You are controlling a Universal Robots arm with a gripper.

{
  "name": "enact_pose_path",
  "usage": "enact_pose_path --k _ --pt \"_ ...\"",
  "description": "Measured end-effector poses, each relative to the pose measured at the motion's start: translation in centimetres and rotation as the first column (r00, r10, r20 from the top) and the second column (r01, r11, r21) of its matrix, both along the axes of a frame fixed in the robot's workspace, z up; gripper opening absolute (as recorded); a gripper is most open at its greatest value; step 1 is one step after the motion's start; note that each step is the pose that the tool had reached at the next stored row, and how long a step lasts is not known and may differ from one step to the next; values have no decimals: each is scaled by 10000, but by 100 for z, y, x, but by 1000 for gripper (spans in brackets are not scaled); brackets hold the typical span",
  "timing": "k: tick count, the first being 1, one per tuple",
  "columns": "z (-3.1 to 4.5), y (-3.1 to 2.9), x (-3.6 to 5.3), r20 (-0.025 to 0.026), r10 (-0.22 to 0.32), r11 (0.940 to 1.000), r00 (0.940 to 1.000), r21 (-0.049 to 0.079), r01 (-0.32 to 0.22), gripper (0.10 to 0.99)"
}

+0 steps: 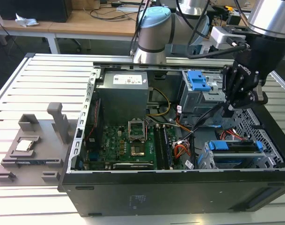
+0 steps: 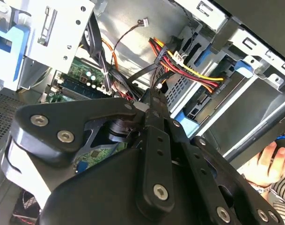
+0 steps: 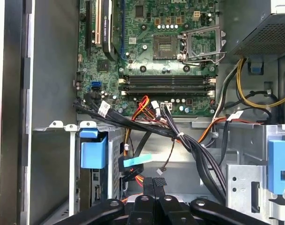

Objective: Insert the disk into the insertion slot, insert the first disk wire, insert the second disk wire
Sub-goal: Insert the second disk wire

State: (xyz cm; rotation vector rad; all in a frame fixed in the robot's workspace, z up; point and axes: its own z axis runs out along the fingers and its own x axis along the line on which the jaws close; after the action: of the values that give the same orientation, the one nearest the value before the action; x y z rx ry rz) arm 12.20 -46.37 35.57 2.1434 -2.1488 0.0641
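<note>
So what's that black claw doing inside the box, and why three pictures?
The box is an open computer lying on a slatted table, beside a grey tray. The claw is a robot arm's gripper. One camera watches from outside; two ride on the arm and see the gripper close up, with the green board and coloured wires. The disk, in its blue frame, sits in its slot. The fingers look shut; whether they pinch a wire, I cannot tell. A person's hand is near the case.

Exterior view high above the case (image 1: 133,192), both wrist views close behind the tool (image 3: 154,181), sharing the cables (image 3: 180,137) ahead of it.
</note>
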Motion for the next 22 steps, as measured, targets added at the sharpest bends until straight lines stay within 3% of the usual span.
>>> enact_pose_path --k 5,7,10,11,12,13,22 --pt "0 0 -6 0 0 10000 10000 0 0 235" --pt "0 0 -16 1 6 10000 10000 -7 -6 361" --pt "0 -1 -43 -2 60 9984 10000 -561 -60 361" --pt "0 -1 -56 -4 79 9963 10000 -860 -79 361" --pt "1 -1 -67 -6 90 9946 10000 -1029 -90 361" --pt "-4 -2 -86 -6 112 9939 9999 -1095 -112 361" --pt "-119 -20 -296 -9 682 9915 9977 -1108 -678 361"
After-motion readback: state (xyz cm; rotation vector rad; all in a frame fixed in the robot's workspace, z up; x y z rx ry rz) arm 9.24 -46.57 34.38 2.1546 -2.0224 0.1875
